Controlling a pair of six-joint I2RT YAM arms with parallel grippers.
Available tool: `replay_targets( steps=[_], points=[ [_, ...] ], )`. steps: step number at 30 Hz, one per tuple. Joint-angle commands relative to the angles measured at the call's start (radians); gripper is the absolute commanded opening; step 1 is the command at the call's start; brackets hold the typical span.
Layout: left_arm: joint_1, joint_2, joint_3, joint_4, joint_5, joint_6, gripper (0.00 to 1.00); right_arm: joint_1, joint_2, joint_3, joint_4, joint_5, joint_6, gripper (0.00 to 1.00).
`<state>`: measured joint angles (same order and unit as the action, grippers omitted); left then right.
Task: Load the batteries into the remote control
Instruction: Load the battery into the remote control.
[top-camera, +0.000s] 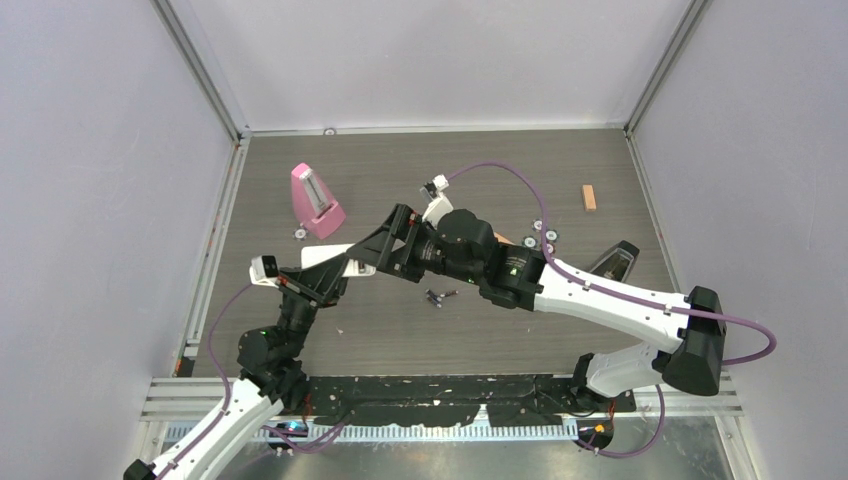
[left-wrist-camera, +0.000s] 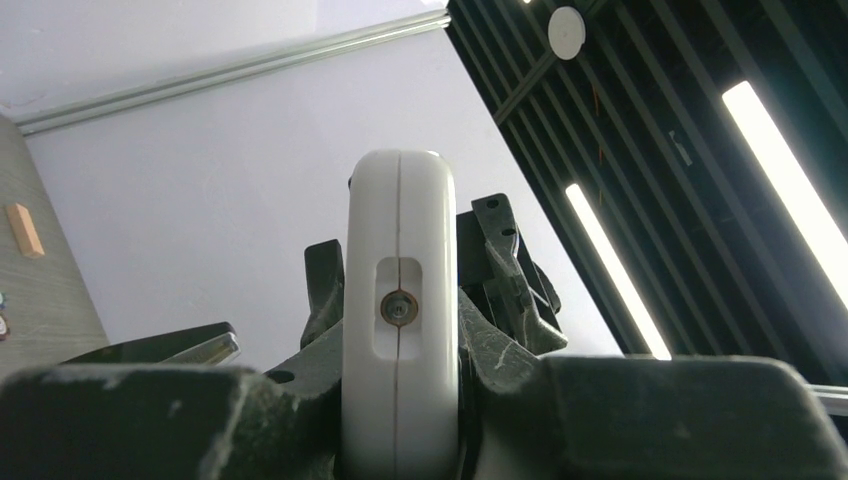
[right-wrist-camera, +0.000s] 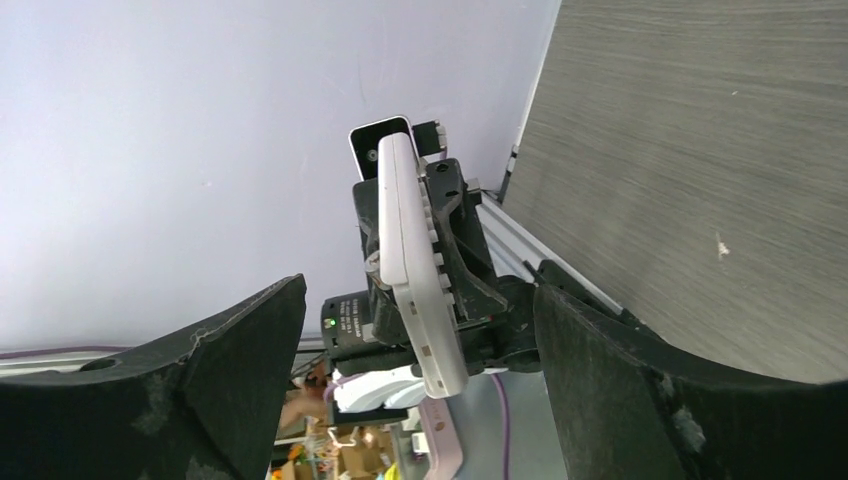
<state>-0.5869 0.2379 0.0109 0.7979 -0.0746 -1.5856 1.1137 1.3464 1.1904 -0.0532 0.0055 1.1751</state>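
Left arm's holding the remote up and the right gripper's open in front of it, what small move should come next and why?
Probably keep the right gripper at the remote control and close its jaws there. Its jaws stand open and empty, the left gripper grips the remote, and the batteries lie loose on the table.

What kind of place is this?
Probably a robotics lab test cell: a wood-grain table boxed in by plain pale walls framed with aluminium rails, with a left arm and right arm at its near edge.
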Motion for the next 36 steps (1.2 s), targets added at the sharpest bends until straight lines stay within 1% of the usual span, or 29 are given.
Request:
replay_targets(
  steps=[1,7,12,19,29,32,34,36],
  points=[
    [0.004,0.008,-0.024,0.063,0.044,0.061,0.00,-0.009,-0.014,-0.025,0.118,-0.036,0.104,0.88],
    [0.004,-0.008,-0.027,0.046,0.054,0.090,0.00,-0.018,-0.019,-0.033,0.118,-0.032,0.158,0.87],
    [0.005,-0.027,-0.036,0.046,0.054,0.093,0.00,-0.022,-0.034,-0.054,0.090,-0.010,0.197,0.79],
    [0.005,-0.036,-0.038,0.053,0.055,0.100,0.00,-0.026,-0.032,-0.071,0.116,-0.022,0.237,0.69],
    [0.004,-0.013,-0.039,0.092,0.036,0.065,0.00,-0.028,-0.026,-0.112,0.177,-0.060,0.263,0.44],
    [0.005,-0.013,-0.039,0.091,0.025,0.057,0.00,-0.028,-0.020,-0.108,0.178,-0.077,0.260,0.40],
    [0.005,-0.015,-0.038,0.087,0.016,0.050,0.00,-0.028,-0.016,-0.106,0.176,-0.086,0.257,0.36],
    [0.006,-0.017,-0.037,0.086,0.007,0.043,0.00,-0.028,-0.015,-0.108,0.176,-0.093,0.254,0.29]
  ],
)
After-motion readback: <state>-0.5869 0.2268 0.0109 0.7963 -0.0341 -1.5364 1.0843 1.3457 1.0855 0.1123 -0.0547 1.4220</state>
